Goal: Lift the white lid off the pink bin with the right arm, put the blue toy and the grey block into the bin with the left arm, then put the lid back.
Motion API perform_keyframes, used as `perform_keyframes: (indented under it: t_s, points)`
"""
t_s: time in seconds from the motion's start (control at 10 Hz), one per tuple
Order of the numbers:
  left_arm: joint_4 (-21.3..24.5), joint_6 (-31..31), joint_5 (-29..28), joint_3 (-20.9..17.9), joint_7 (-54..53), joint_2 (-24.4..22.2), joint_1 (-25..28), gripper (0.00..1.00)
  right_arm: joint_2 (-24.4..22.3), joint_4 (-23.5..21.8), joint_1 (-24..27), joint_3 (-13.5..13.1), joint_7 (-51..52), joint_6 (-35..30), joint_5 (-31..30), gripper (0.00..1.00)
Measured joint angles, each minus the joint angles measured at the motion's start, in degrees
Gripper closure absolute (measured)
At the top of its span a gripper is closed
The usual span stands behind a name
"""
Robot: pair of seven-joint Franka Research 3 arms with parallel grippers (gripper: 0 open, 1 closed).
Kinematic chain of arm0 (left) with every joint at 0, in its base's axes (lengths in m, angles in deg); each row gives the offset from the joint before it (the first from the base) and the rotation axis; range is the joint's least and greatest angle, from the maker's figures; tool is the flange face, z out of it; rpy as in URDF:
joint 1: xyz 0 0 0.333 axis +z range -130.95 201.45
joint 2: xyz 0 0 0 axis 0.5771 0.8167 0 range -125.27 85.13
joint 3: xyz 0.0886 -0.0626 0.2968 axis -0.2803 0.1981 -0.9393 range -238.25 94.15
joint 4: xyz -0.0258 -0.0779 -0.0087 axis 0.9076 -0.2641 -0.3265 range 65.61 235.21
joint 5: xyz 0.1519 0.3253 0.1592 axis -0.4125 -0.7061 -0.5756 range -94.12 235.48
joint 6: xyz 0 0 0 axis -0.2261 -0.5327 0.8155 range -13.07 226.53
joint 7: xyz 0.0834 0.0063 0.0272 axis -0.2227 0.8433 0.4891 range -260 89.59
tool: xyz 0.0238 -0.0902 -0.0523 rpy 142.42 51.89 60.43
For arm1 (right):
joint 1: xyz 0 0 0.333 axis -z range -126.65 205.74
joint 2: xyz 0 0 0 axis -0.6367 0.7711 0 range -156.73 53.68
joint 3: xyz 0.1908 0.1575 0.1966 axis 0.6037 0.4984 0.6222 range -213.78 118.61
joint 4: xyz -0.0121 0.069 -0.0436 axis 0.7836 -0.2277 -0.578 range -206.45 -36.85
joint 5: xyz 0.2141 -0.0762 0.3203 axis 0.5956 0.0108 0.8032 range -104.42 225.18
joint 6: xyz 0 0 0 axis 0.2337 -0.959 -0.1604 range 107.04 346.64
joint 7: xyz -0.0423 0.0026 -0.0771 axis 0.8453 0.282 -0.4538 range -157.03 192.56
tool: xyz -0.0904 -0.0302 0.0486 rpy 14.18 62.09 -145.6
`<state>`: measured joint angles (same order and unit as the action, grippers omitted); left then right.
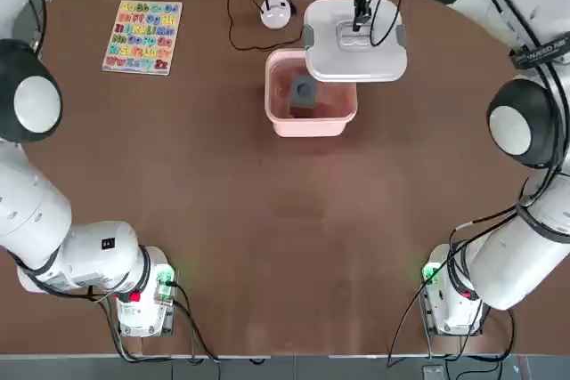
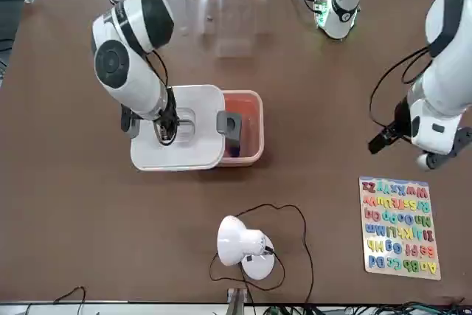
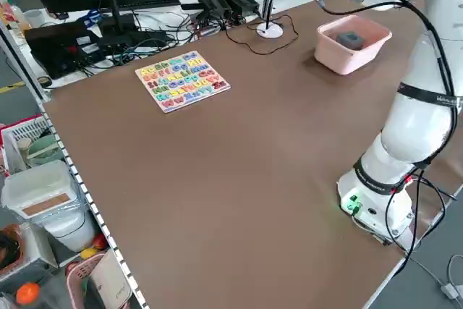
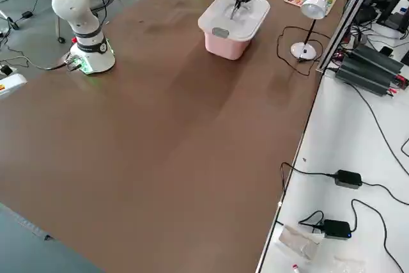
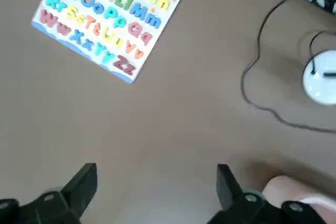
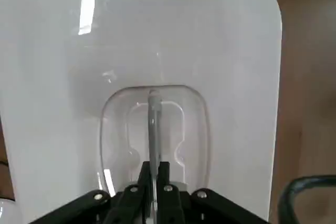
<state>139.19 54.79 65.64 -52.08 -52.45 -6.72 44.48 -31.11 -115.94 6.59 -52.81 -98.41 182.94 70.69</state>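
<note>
A: We see the right arm's dark gripper (image 1: pixel 360 20) pinched tight on the upright handle of the rounded-square white plastic lid (image 1: pixel 355 39), holding it partly over the far right corner of the pale pink plastic bin (image 1: pixel 307 124).

B: We agree. The small grey block with a round hole (image 1: pixel 304 92) lies inside the bin. The left arm's gripper (image 5: pixel 157 184) has its fingers spread wide, empty, near the colourful alphabet puzzle board (image 1: pixel 142 36).
</note>
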Motion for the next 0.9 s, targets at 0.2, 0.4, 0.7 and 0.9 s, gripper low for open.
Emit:
perform_keyframes:
  t_s: [0.2, 0.4, 0.7, 0.9]
  points:
    - [0.5, -2.7, 0.7, -2.9, -11.5, -2.8, 0.2, 0.0, 2.4, -0.3, -2.4, 0.1, -2.1, 3.4, 0.6, 0.93]
    - [0.8, -6.6, 1.9, -7.4, -22.4, -5.8, -2.0, 0.0, 3.8, -0.4, -4.0, 0.1, -2.8, 6.0, 3.1, 0.93]
    - [1.0, -7.5, 3.2, -15.8, -29.6, -9.5, -9.0, 0.0, 6.5, -0.5, -7.7, 0.2, -6.3, 9.9, 3.8, 0.93]
    - [1.1, -7.6, 4.7, -17.1, -30.0, -9.9, -9.2, 0.0, 7.7, -0.5, -9.2, 0.2, -7.0, 10.7, 3.8, 0.93]
